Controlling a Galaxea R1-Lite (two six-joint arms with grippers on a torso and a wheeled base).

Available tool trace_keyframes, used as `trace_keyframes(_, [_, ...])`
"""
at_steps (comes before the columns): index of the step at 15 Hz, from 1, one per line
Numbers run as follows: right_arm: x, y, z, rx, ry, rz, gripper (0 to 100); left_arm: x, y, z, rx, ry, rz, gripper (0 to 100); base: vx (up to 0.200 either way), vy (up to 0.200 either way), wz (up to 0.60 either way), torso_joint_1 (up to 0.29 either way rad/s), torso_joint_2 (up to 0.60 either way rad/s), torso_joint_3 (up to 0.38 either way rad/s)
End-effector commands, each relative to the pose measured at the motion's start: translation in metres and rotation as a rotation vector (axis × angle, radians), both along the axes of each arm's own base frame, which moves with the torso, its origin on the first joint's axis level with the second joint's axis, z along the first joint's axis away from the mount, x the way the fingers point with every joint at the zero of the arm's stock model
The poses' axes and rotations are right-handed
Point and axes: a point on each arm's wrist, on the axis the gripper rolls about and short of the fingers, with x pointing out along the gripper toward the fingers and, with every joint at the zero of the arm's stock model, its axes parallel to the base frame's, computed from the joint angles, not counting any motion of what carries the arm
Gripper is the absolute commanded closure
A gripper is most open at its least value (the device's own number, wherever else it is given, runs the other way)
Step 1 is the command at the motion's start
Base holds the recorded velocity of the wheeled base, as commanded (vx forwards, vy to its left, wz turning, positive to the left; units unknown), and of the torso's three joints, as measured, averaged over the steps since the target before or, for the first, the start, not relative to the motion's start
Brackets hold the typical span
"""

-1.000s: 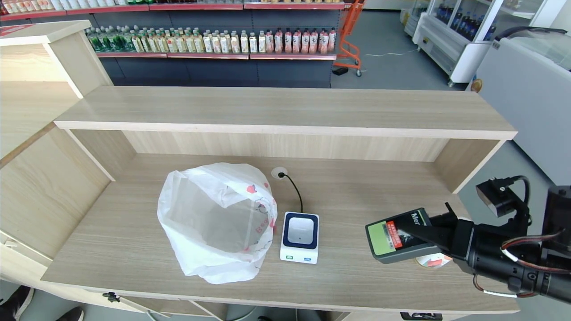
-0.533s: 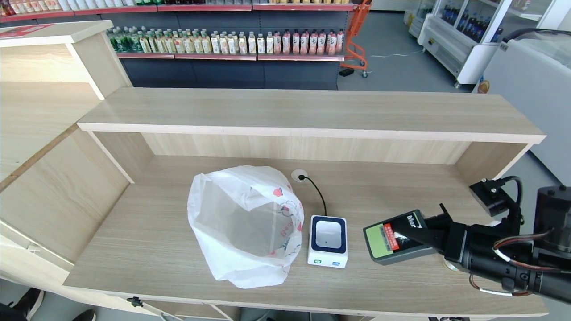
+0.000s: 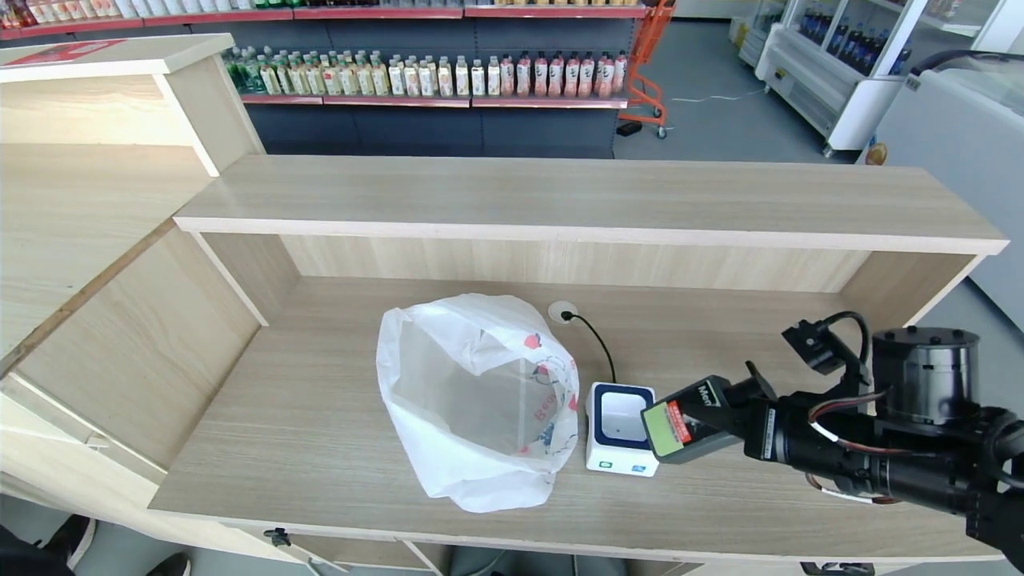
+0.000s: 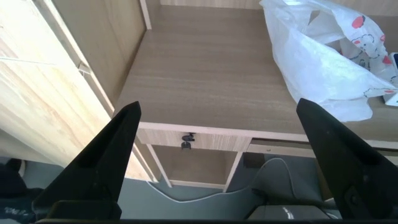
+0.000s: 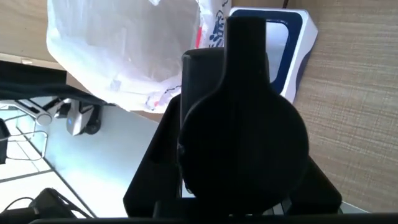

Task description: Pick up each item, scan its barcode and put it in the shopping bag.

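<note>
My right gripper (image 3: 708, 410) is shut on a dark box with a green and red label (image 3: 670, 424), held well above the counter. The box's labelled end hangs at the right edge of the white and blue barcode scanner (image 3: 618, 428). In the right wrist view the box (image 5: 202, 81) sits under a black finger (image 5: 247, 56), with the scanner (image 5: 297, 37) just beyond it. The white plastic shopping bag (image 3: 480, 400) stands open to the left of the scanner. My left gripper (image 4: 219, 107) hangs open off the counter's front left corner, with the bag (image 4: 323, 56) farther off.
A black cable (image 3: 596, 340) runs from the scanner to a grommet in the wooden counter (image 3: 304, 432). A raised shelf (image 3: 560, 200) closes the back and a wooden side wall closes the left end. Drink shelves and freezers stand in the store behind.
The head camera has turned, shifting the whole scene rightward in the picture. Relative to the scanner, my right gripper has carried the box left, from well to its right up to its right edge.
</note>
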Motion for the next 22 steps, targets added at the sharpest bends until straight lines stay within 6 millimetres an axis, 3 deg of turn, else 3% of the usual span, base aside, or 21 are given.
trace_keyframes(1, [0.021,0.007,-0.013,-0.024,0.031,0.005,100,0.000,0.000,0.000,0.000,0.000,-0.001,0,0.000,0.000,0.00,0.000,0.00,0.000])
trace_keyframes(6, [0.045,0.014,-0.037,-0.076,-0.013,-0.008,100,0.000,0.000,0.000,0.000,0.000,-0.001,0,0.000,0.000,0.00,0.000,0.00,0.000])
trace_keyframes(12, [0.068,0.024,-0.049,-0.074,-0.018,0.001,100,0.000,0.000,0.000,0.000,0.000,-0.001,0,0.000,0.000,0.00,0.000,0.00,0.000])
trace_keyframes(22, [0.072,0.039,-0.054,-0.070,-0.013,0.038,100,0.000,0.000,0.000,0.000,0.000,-0.001,0,0.000,0.000,0.00,0.000,0.00,0.000])
